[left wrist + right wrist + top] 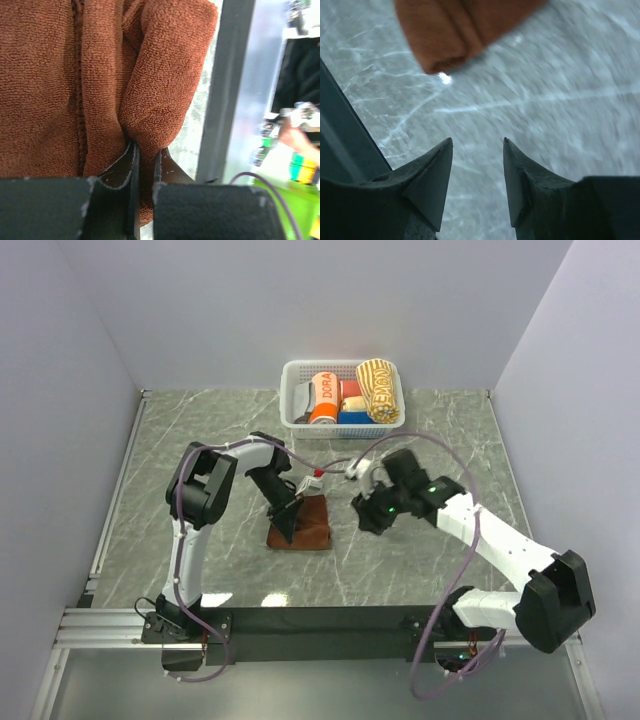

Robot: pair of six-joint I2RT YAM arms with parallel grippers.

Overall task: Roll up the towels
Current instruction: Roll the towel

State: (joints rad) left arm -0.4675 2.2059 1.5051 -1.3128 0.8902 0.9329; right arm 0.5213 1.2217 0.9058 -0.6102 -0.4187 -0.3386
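One rust-brown towel (315,525), one cream-yellow towel (380,390)

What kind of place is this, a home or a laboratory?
Probably a laboratory test cell: plain white walls enclose a marble-patterned table, with two robot arms bolted at its near edge.

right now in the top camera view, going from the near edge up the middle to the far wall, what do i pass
black base rail → rust-brown terry towel → white slatted plastic basket
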